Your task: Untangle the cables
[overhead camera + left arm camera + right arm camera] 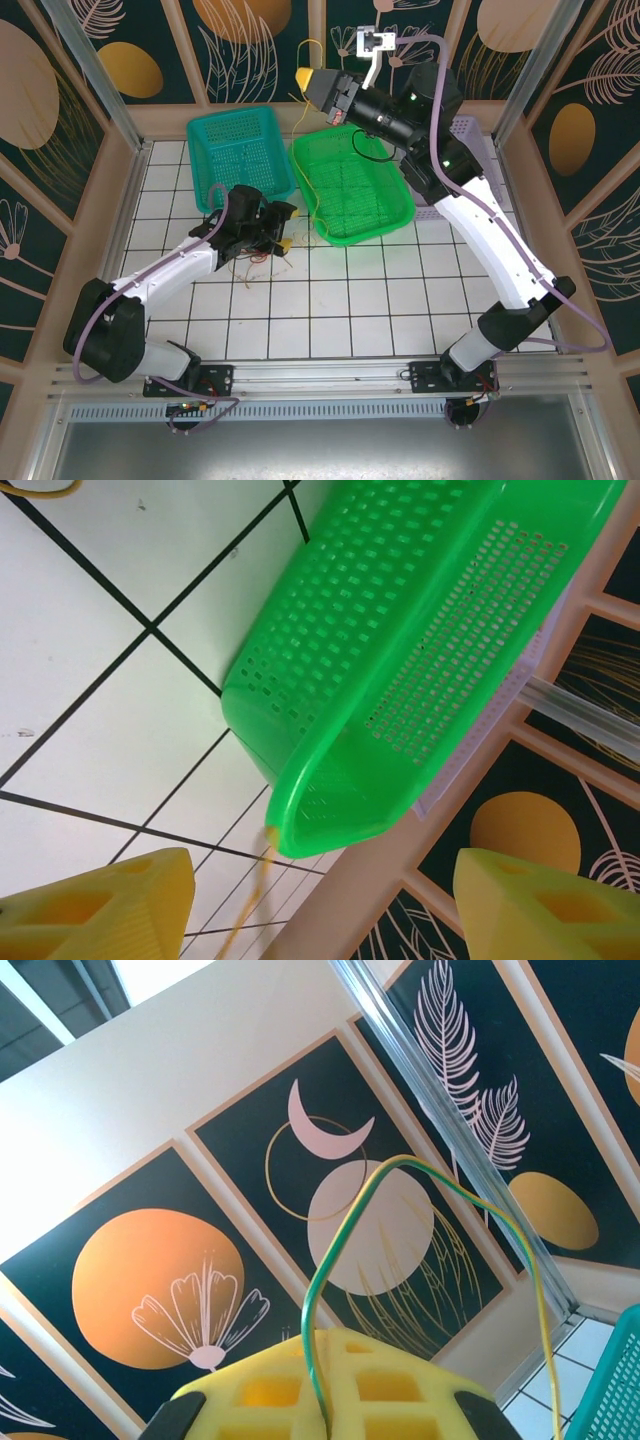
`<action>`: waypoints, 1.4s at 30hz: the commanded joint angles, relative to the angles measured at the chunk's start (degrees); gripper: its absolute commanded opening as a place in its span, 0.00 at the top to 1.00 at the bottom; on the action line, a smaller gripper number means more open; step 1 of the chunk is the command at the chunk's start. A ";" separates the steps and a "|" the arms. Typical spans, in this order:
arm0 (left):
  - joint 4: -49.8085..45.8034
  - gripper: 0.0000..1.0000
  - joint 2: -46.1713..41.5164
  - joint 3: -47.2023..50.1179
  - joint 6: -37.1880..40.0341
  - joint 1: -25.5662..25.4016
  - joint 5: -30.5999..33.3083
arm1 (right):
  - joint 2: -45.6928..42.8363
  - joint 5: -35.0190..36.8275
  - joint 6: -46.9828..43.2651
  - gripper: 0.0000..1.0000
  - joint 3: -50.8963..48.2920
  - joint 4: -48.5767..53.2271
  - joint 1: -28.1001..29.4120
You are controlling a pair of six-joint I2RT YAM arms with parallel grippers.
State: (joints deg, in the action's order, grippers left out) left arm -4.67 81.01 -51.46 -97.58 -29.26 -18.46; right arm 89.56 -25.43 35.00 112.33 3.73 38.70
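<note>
White tiled desk with dark grid lines, boxed in by pale wood framing. Dark wall panels printed with orange discs, a crescent and feathery leaves.

Cables hair-thin and limp, in two places. Partly a loose reddish-tan scribble flat on the tiles at desk centre-left, beneath the left arm's wrist. Partly hoisted high over the far edge: green strand arching up out of the seam between the yellow ribbed pads, with a yellow strand bending over beside it and falling away. Seen from above, drops as a fine yellow line along the left rim of the green basket to the tiles.

Right jaws pressed together, pinching the green strand. Left jaws standing apart, blocky yellow pads on either side of the left wrist view, with a tan strand running up between them to the green basket's near corner; touching or not, cannot tell.

Green basket of glossy perforated plastic, rectangular with rounded corners. Teal basket of similar mesh just beside it on the left.
</note>
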 commanded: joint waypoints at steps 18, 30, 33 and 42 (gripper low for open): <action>5.10 0.61 -1.73 3.59 -2.09 -1.41 -2.53 | -1.38 -0.45 1.40 1.00 0.18 -4.66 0.29; 5.50 1.00 -2.25 4.29 -2.36 -1.48 -0.87 | -1.99 -0.06 1.08 1.00 0.17 -4.27 -0.53; 4.31 1.00 -3.53 5.21 -1.11 -1.46 1.03 | -2.45 0.39 0.41 1.00 0.96 -3.30 -2.03; -4.98 1.00 -15.84 11.85 5.63 -1.43 12.81 | -5.17 2.46 -1.67 1.00 3.07 0.56 -17.58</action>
State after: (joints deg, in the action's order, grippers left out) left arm -5.52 69.41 -42.19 -95.39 -30.46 -11.14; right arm 88.09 -24.47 34.59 113.21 4.56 25.80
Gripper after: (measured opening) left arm 0.040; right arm 0.056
